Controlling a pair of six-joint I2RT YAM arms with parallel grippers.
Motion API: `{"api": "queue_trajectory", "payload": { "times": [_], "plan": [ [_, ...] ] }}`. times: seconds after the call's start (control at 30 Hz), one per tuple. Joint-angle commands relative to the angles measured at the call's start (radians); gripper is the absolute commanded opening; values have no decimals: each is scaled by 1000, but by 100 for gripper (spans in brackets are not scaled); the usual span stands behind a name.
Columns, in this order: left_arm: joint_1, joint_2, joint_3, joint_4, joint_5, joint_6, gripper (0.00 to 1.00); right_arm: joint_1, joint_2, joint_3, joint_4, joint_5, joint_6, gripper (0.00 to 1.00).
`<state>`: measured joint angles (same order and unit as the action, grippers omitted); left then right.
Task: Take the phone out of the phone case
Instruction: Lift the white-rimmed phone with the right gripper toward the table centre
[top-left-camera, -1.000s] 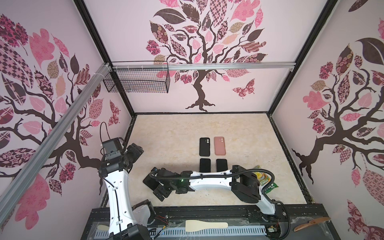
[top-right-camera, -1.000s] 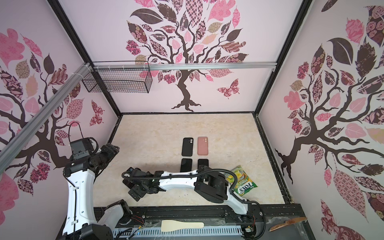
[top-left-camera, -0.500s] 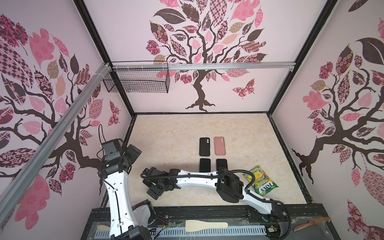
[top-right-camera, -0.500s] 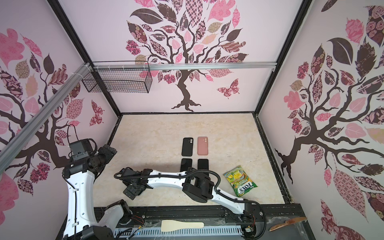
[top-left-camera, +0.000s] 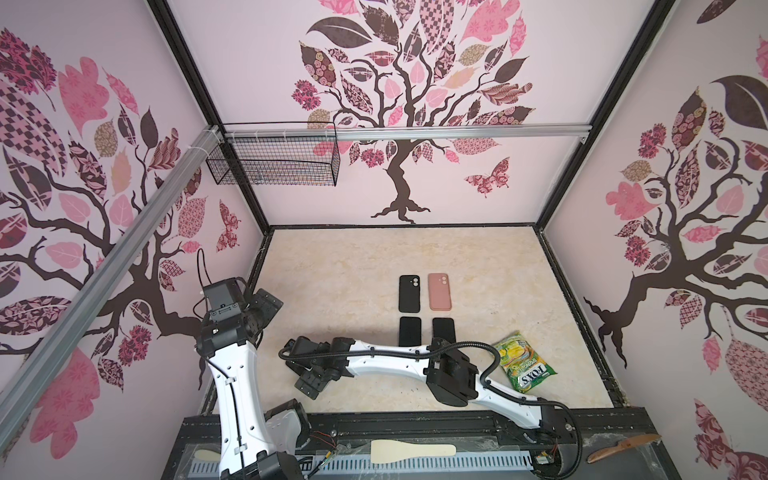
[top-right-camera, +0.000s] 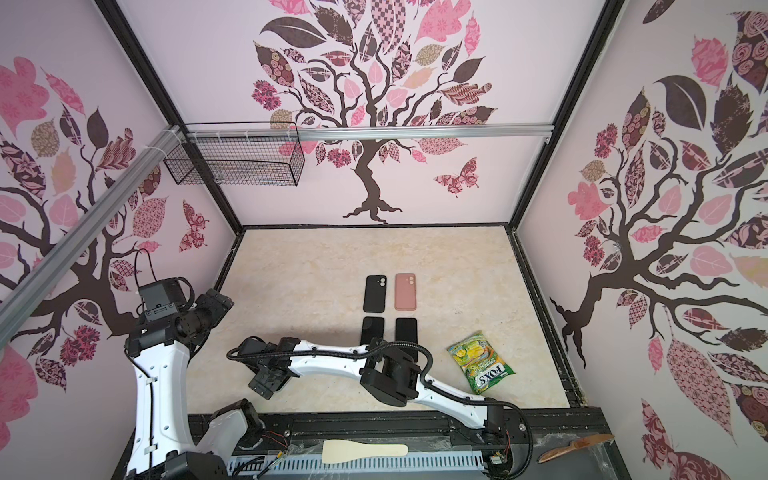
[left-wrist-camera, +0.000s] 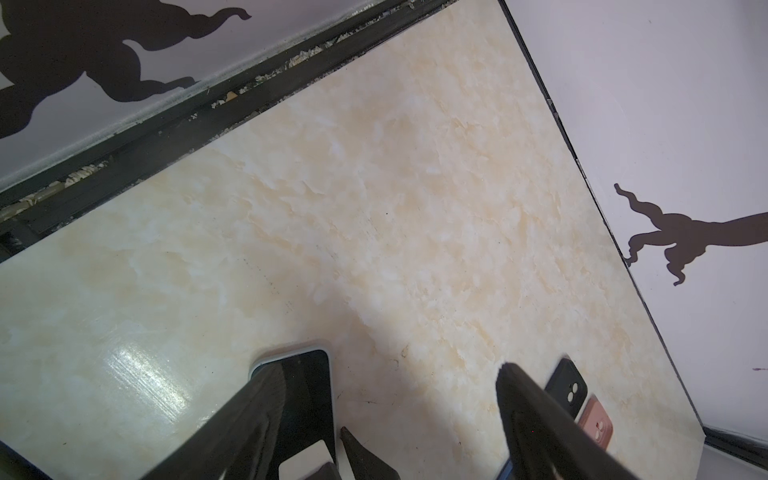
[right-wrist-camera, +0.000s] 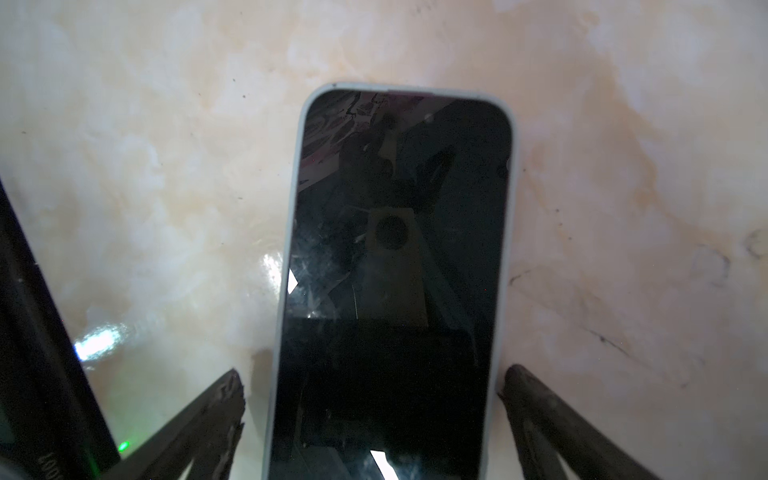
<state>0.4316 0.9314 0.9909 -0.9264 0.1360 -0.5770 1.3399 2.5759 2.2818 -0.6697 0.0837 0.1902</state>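
Phone (right-wrist-camera: 395, 270) lying flat and screen-up on the bench (right-wrist-camera: 623, 166), sitting in its pale case (right-wrist-camera: 415, 87), toward the front left. Right fingers (right-wrist-camera: 536, 415) hanging released, spreading either side of its near end and clamping nothing. Left fingers (left-wrist-camera: 532, 415) hovering released and empty too. Black case (top-left-camera: 409, 293) and pink case (top-left-camera: 439, 291) lying side by side at mid-bench.

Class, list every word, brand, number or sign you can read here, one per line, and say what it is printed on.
"FOX'S": white letters on the green and yellow snack packet, lying on the cream marble-patterned table.
Smaller print on that packet: too small to read.
White characters on the black housing beside the green light, right wrist view: cut off, unreadable.
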Motion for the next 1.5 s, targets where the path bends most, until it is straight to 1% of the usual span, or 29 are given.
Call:
{"api": "queue_trajectory", "payload": {
  "times": [0.0, 0.4, 0.6, 0.73, 0.83, 0.93, 0.97, 1.0, 1.03, 1.1, 1.23, 1.37, 1.47],
  "plan": [
    [4, -8, -12, 11, 0, -2, 84, 7, 64, 24, -77, 23, -5, 99],
    [3, 1, -4, 10, 5, 3, 84, 21, 85, 23, -144, 58, 4, 90],
    [3, -1, 3, 8, 15, 11, 84, 19, 59, 5, -155, 87, 19, 83],
    [4, -3, 6, 8, 34, 21, 85, 20, 20, -52, -135, 102, 39, 78],
    [3, -1, 6, 16, 70, 35, 85, 17, -31, -112, -121, 117, 60, 76],
    [2, 11, -4, 44, 143, 56, 88, 2, -97, -207, -108, 120, 94, 74],
    [2, 20, -7, 50, 176, 58, 91, -5, -164, -259, -91, 117, 107, 73],
    [1, 25, -10, 56, 202, 58, 97, -9, -201, -311, -61, 113, 117, 72],
    [-5, 32, -16, 65, 224, 60, 98, -18, -251, -382, -23, 106, 132, 72],
    [-26, 39, -19, 78, 235, 61, 98, -40, -339, -506, 48, 87, 168, 70],
    [-120, 48, -32, 103, 247, 62, 98, -102, -512, -745, 200, 8, 249, 68],
    [-218, 42, -99, 154, 312, 8, 94, -157, -661, -948, 383, -100, 330, 68],
    [-310, 26, -156, 185, 326, -38, 92, -195, -738, -1065, 515, -182, 400, 67]
  ]
}}
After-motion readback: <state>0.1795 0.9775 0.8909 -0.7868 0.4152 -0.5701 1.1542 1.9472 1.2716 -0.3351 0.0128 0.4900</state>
